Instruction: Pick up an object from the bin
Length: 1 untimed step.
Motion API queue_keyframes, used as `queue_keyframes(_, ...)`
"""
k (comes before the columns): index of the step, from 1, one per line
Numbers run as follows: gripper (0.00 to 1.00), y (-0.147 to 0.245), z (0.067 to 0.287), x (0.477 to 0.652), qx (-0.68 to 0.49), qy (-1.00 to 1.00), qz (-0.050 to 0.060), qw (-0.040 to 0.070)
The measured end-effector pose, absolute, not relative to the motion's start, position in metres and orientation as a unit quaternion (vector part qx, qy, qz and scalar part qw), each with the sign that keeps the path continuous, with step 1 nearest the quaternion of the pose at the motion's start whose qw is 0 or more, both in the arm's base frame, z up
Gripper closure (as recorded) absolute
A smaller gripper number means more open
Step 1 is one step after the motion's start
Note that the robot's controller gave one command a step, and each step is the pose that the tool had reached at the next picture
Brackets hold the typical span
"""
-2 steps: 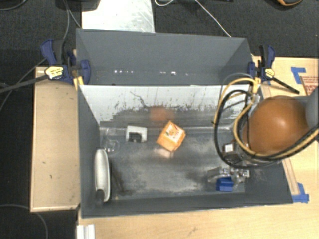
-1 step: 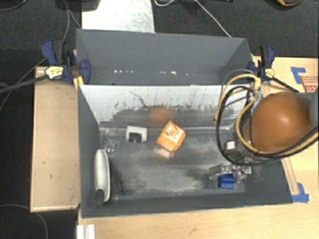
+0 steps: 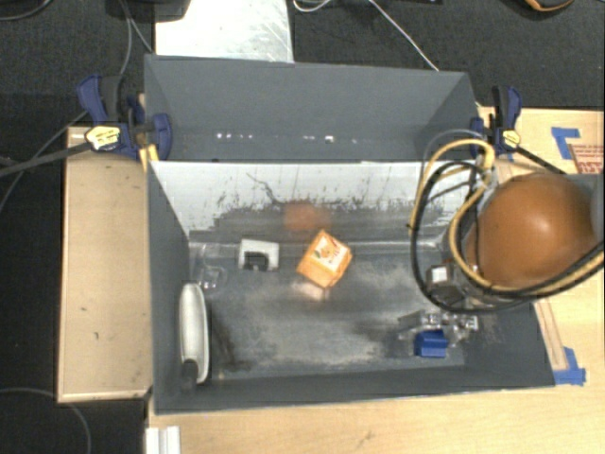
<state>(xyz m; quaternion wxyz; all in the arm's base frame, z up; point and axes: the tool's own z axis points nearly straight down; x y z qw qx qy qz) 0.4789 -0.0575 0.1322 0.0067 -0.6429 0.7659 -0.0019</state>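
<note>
Blue, a small block (image 3: pixel 430 346) lies at the bin's (image 3: pixel 312 343) front right, just on the near side of the gripper (image 3: pixel 446 325), whose state cannot be told, while an orange box (image 3: pixel 324 259) sits well left.

- Arm (image 3: pixel 579 239) comes in from the right of the camera view, with its wrist end pointing down.
- A round orange cover (image 3: pixel 525 227) sits over the wrist.
- Black and yellow cables (image 3: pixel 425 218) loop out on the cover's left side.
- Gripper (image 3: pixel 442 327) hangs below the cover, low at the near right.
</note>
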Motion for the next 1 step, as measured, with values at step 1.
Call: queue_keyframes(1, 1.0, -0.0568, 0.1405, 0.4774, -0.643, 0.766, 0.001, 0.005)
